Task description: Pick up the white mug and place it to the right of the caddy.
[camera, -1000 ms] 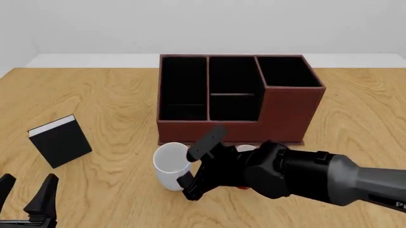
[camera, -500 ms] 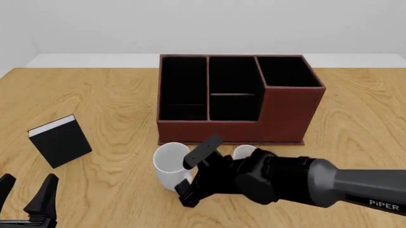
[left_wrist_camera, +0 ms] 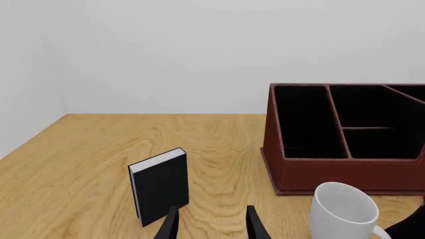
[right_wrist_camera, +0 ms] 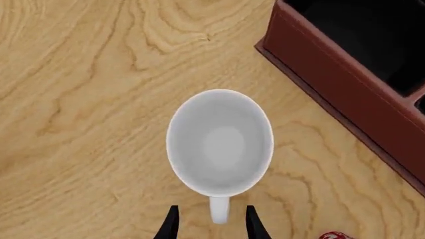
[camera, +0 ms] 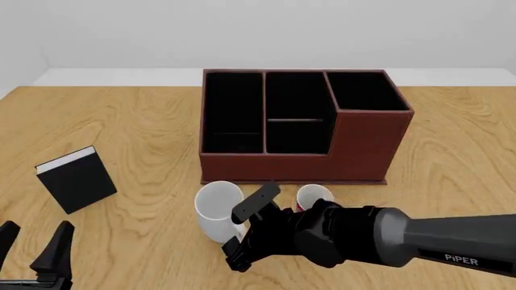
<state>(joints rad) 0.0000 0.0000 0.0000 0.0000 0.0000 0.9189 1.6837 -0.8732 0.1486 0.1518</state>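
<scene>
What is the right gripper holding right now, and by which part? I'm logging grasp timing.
Nothing yet: the right gripper is open, fingers straddling the white mug's handle.

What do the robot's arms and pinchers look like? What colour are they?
The right arm is a smooth dark grey tube with white "PiPER" lettering, ending in a chunky black wrist. The right gripper and left gripper are black with flat, pointed fingers. No cables show.

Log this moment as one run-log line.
phase: approach | right gripper: open, straddling handle of plain glossy white ceramic mug, upright on table | left gripper: open, idle | large reddish-brown rectangular caddy: behind mug
</scene>
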